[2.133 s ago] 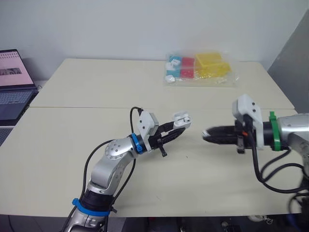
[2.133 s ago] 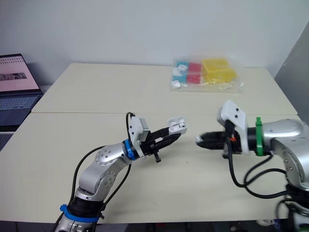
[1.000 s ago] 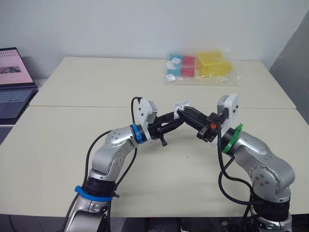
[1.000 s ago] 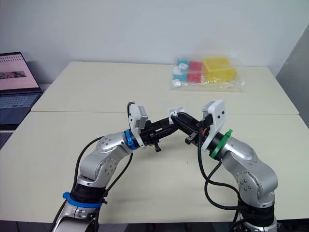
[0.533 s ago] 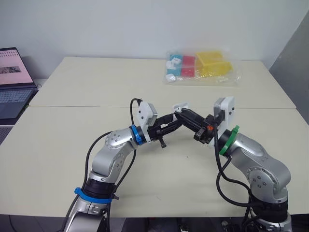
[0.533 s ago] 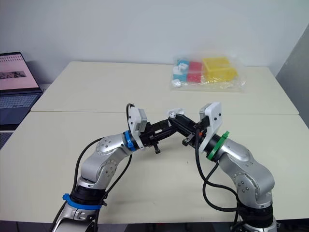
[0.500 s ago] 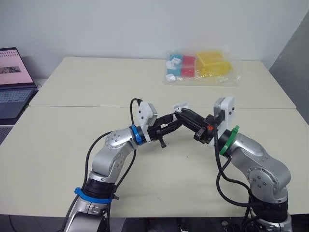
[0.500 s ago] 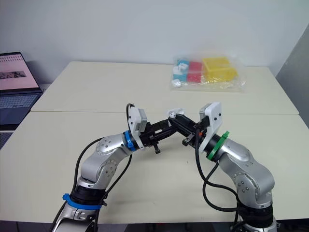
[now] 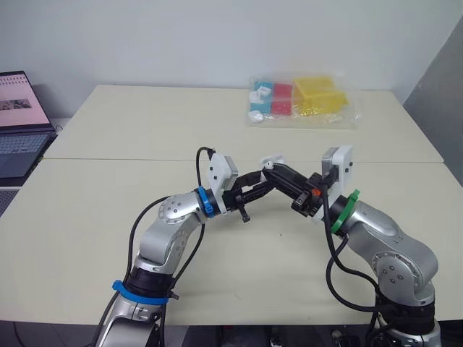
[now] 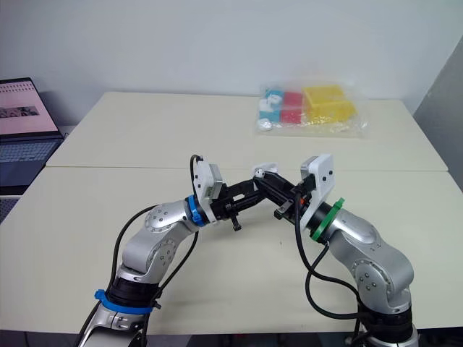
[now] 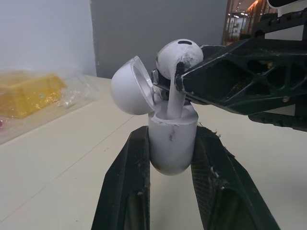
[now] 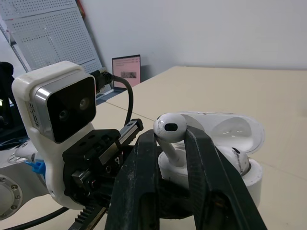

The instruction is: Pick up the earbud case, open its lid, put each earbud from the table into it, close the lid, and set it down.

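Observation:
The white earbud case is held above the table middle, my left gripper shut on its body. Its lid stands open, tipped back. My right gripper meets it from the right, shut on a white earbud. The earbud's stem reaches down into one slot of the case while its head sticks out above the rim. A second earbud sits in the other slot. In the left eye view the two grippers touch tip to tip at the case.
A clear bag of yellow, red and blue boxes lies at the back of the table. An open laptop stands off the table's left side. A seam between two tabletops runs across just behind the grippers.
My right gripper has swung in from the right side of the table to the case held in my left gripper. In the last half second both have barely shifted.

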### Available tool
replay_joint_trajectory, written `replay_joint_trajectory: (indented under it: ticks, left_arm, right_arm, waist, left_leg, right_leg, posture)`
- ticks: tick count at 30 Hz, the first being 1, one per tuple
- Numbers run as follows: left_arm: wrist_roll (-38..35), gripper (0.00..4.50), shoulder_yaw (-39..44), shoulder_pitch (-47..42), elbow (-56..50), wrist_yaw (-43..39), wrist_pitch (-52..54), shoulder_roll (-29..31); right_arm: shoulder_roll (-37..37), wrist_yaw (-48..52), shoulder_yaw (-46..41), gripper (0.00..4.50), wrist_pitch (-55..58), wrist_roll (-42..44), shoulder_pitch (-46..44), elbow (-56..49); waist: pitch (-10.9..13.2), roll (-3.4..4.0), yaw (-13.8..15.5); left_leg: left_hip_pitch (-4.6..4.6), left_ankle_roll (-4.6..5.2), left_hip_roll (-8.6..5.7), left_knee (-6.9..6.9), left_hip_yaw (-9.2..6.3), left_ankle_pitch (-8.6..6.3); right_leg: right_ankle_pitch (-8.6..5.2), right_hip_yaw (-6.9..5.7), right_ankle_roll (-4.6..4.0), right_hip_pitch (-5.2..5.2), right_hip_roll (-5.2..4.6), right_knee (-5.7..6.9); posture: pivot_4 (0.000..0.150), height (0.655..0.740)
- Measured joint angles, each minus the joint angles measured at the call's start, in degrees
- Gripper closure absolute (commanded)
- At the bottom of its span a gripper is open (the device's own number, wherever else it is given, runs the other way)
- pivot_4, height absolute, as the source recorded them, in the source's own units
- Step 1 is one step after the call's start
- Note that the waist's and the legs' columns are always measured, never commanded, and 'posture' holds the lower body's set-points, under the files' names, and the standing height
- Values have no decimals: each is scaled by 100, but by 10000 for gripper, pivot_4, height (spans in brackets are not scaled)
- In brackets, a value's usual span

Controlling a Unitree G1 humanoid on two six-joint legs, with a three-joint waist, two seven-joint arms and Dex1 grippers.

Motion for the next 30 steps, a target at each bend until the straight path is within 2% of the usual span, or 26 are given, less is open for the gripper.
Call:
replay_joint_trajectory:
  ticks: [26, 30]
  left_arm:
    - [89, 37070, -34, -1, 0, 65, -132, -102]
    - [89, 37070, -31, -1, 0, 164, -118, -108]
  right_arm:
    - [-341, -433, 18, 41075, 181, 370, -130, -154]
    - [-351, -492, 53, 27015, 188, 397, -145, -157]
  waist:
    - [0, 0, 0]
    - [0, 0, 0]
  left_leg:
    - [-2, 0, 0, 0, 0, 0]
    - [-2, 0, 1, -1, -1, 0]
  right_leg:
    - [0, -1, 0, 0, 0, -2]
    - [0, -1, 0, 0, 0, -3]
  posture:
    - [1500, 7364]
    - [1500, 7364]
